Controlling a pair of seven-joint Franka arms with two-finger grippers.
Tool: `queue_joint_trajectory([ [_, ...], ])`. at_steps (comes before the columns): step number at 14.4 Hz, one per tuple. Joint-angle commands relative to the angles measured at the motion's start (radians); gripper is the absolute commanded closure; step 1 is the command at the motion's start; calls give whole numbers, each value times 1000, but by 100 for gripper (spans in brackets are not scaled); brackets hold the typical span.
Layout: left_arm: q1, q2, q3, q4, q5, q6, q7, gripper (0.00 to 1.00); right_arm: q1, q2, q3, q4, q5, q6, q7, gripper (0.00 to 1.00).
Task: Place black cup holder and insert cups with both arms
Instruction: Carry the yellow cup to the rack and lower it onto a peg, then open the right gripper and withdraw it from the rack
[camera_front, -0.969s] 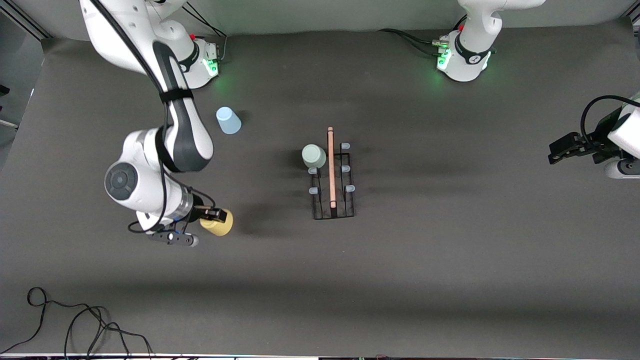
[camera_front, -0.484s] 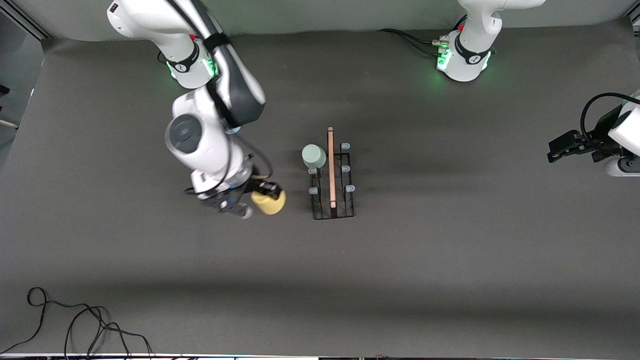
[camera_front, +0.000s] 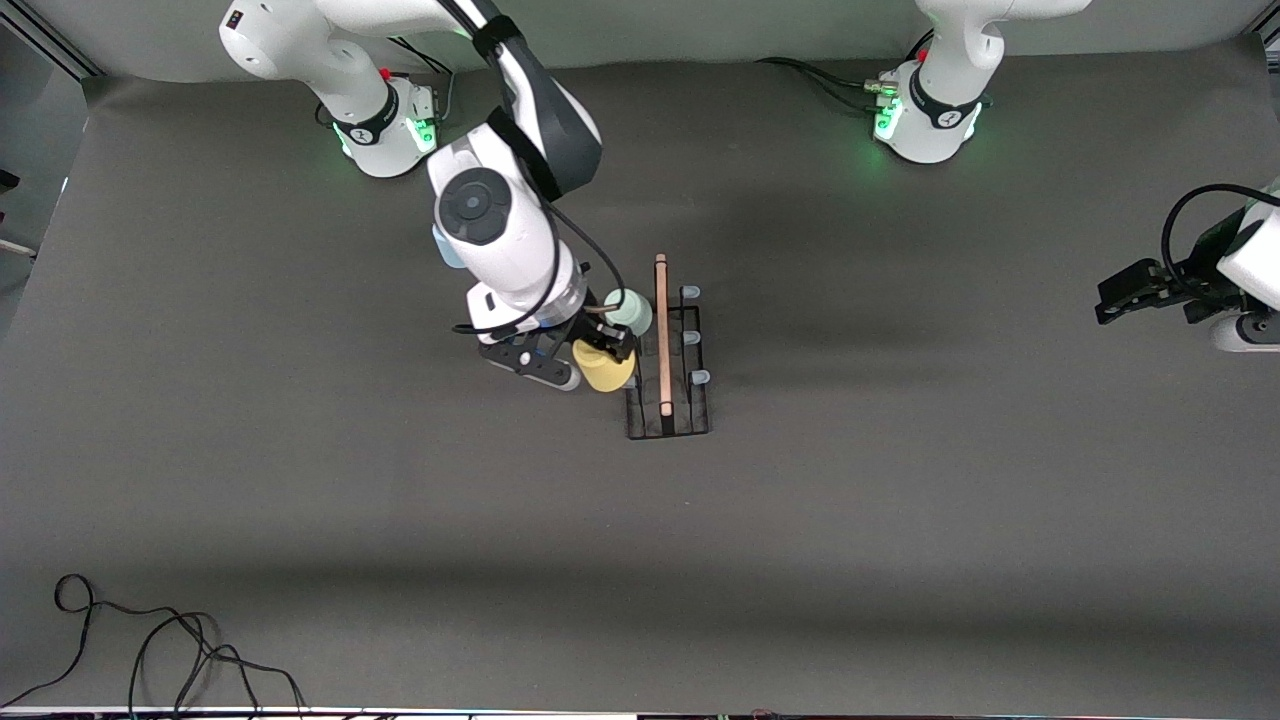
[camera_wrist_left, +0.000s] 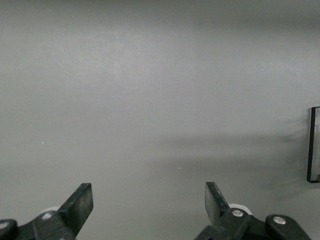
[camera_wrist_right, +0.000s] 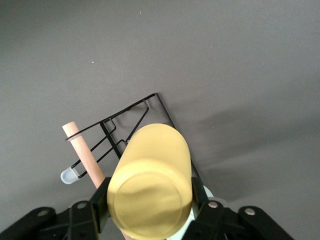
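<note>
The black cup holder (camera_front: 668, 425) stands mid-table with its wooden rod (camera_front: 661, 330) along the top. A pale green cup (camera_front: 630, 308) sits upside down on a prong at the end of the rack farther from the front camera. My right gripper (camera_front: 606, 354) is shut on the yellow cup (camera_front: 604, 372), held over the rack's side toward the right arm's end, right beside the green cup. In the right wrist view the yellow cup (camera_wrist_right: 152, 165) fills the jaws above the rack (camera_wrist_right: 125, 117). The light blue cup (camera_front: 439, 250) is mostly hidden by the right arm. My left gripper (camera_front: 1108, 300) waits open.
The left gripper (camera_wrist_left: 149, 200) hangs over bare mat at the left arm's end of the table, with a corner of the rack (camera_wrist_left: 312, 145) at the frame's edge. A loose black cable (camera_front: 150, 650) lies at the near corner by the right arm's end.
The right arm has carried the yellow cup from the right arm's end of the table across to the rack, now beside the green cup. The left arm has not moved.
</note>
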Motion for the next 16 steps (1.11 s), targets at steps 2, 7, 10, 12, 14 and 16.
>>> queue_joint_trajectory([
  [2, -2, -12, 1, 1, 3, -18, -1, 0, 10, 62, -12, 54, -5, 41, 42, 100],
  [7, -2, -12, 1, 1, 3, -18, -1, 0, 10, 142, -10, 123, -5, 45, 69, 100],
  [10, -2, -12, 1, -2, 3, -18, -1, 0, 10, 154, -10, 122, -5, 45, 69, 24],
  [12, -2, -12, 3, -2, 3, -18, 0, 0, 7, 155, -10, 122, -5, 45, 68, 3],
  [14, -2, -14, 3, -3, 3, -19, 0, 0, -4, 145, -12, 131, -5, 41, 60, 1],
  [16, -2, -14, 3, -3, 3, -19, 0, 0, -15, 117, -25, 151, -8, -16, 42, 1],
])
